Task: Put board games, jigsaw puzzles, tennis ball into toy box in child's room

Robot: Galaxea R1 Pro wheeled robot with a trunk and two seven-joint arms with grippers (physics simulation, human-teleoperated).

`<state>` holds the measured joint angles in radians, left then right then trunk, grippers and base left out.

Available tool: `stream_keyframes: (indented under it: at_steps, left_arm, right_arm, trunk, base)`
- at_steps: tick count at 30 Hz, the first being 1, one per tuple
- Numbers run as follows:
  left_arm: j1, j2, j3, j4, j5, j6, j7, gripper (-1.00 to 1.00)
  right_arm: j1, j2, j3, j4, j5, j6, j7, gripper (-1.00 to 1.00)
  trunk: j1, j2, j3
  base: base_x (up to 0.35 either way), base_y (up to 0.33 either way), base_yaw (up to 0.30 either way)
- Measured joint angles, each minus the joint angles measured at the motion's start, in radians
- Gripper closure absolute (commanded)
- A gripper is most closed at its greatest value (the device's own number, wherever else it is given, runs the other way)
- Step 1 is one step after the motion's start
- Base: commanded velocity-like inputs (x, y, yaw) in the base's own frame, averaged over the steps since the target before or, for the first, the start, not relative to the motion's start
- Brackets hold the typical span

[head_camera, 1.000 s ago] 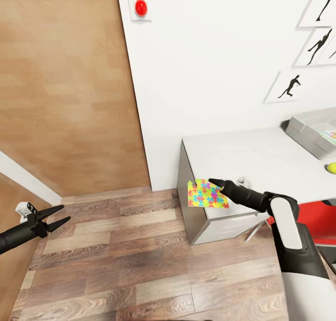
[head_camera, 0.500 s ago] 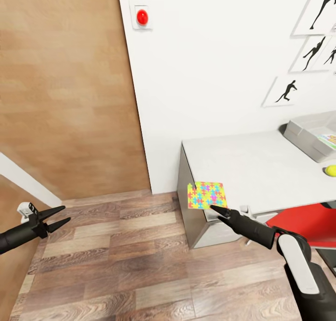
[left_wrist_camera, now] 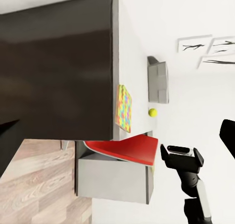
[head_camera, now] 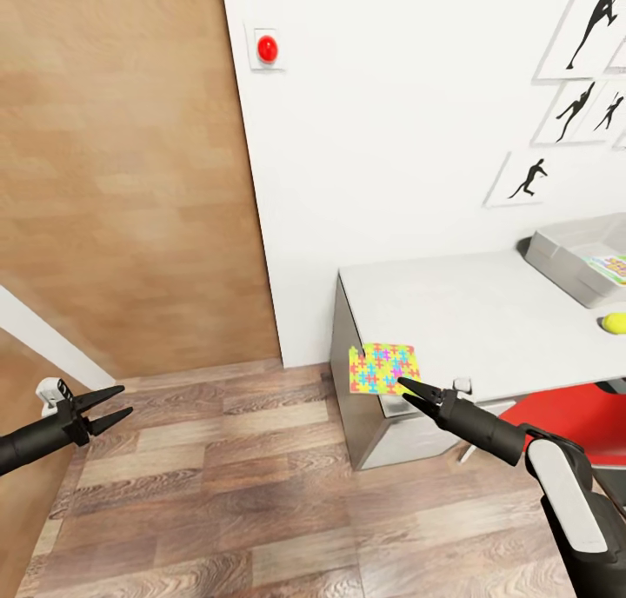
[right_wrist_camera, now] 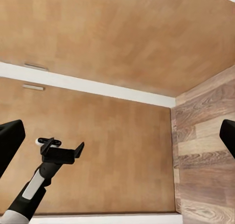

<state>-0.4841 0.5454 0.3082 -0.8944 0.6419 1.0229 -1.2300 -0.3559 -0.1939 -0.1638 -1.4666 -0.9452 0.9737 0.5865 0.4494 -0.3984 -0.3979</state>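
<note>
Black two-finger right gripper (head_camera: 409, 392) sits just below the multicoloured jigsaw puzzle square (head_camera: 383, 368), fingers slightly spread, nothing between them; tips at the square's lower edge, contact cannot be told. That yellow, blue, pink and green square lies on the near left corner of the pale grey-white table top (head_camera: 469, 315) and overhangs its left edge. Black left gripper (head_camera: 103, 410) hangs well to the left over the wood-plank floor (head_camera: 217, 494), fingers apart, empty. Red chair seat (head_camera: 565, 411) is just right of the right gripper, under the table edge. Further right and beyond it: small yellow-green tennis ball (head_camera: 615, 323) on the table, then the light-grey open toy box (head_camera: 565, 259) with a colourful flat item inside. No readable writing. Red round button (head_camera: 267, 48) on the white wall far above.
</note>
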Motion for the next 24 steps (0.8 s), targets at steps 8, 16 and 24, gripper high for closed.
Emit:
stream_keyframes:
  at_steps: [8, 16, 24]
  left_arm:
    - [0.000, -0.002, -0.002, -0.003, 0.000, 0.001, -0.002, -1.00]
    - [0.000, -0.002, -0.006, -0.005, -0.001, 0.003, -0.003, -1.00]
    - [0.004, -0.006, -0.007, -0.002, -0.021, 0.000, -0.001, -1.00]
  right_arm:
    - [0.001, -0.001, -0.004, 0.003, 0.000, 0.001, 0.005, -1.00]
    - [0.001, -0.001, -0.007, 0.007, 0.001, 0.000, 0.005, -1.00]
    - [0.002, 0.000, -0.008, 0.011, 0.001, -0.001, 0.005, -1.00]
  trunk:
    - [0.000, 0.000, 0.013]
    - [0.000, 0.000, 0.027]
    - [0.000, 0.000, 0.040]
  base:
    - [0.000, 0.000, 0.000]
    - [0.000, 0.000, 0.000]
    - [0.000, 0.000, 0.000]
